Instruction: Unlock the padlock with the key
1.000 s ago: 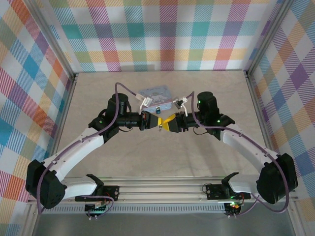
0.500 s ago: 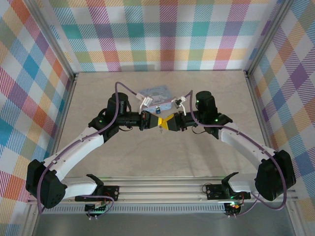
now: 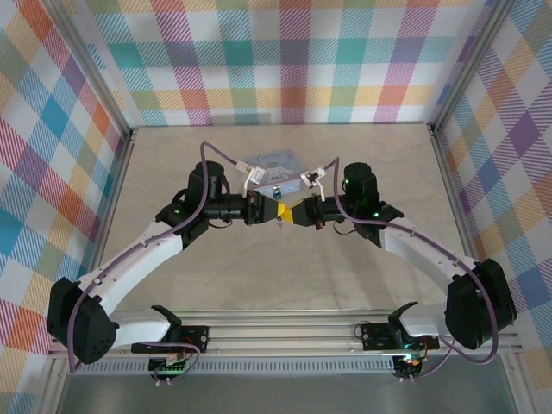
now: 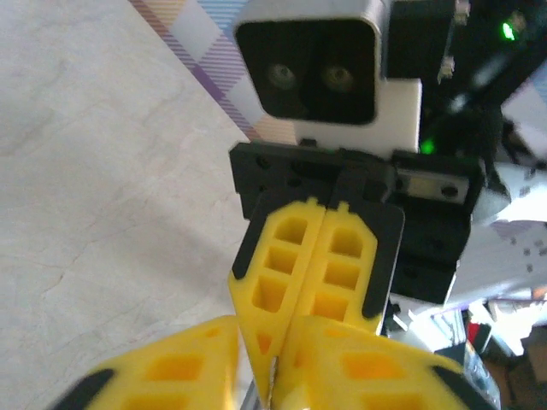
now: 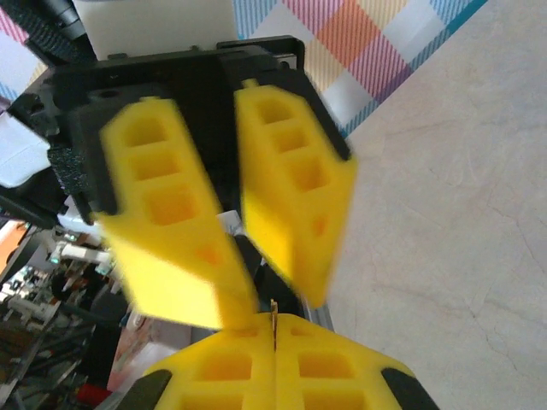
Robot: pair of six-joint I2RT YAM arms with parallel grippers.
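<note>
My two grippers meet tip to tip above the middle of the table. The right gripper (image 3: 295, 215) (image 5: 274, 321) is shut on the key (image 5: 274, 314), of which a thin brass edge pokes out between its yellow pads. The left gripper (image 3: 281, 213) (image 4: 261, 342) stands open, its fingers (image 5: 175, 235) spread on either side of the right gripper's closed tip (image 4: 295, 273). The padlock (image 3: 277, 191), tiny and dark blue, shows just behind the fingertips, at the front edge of the tin.
A pastel tin (image 3: 269, 161) lies flat behind the grippers. White cable plugs (image 3: 255, 179) hang beside each wrist. Bare beige table (image 3: 285, 276) stretches on all sides, fenced by metal rails (image 3: 128, 164) and checked walls.
The right gripper's fingers have closed on the key while the left gripper's fingers have parted. Both wrists have stayed almost in place.
</note>
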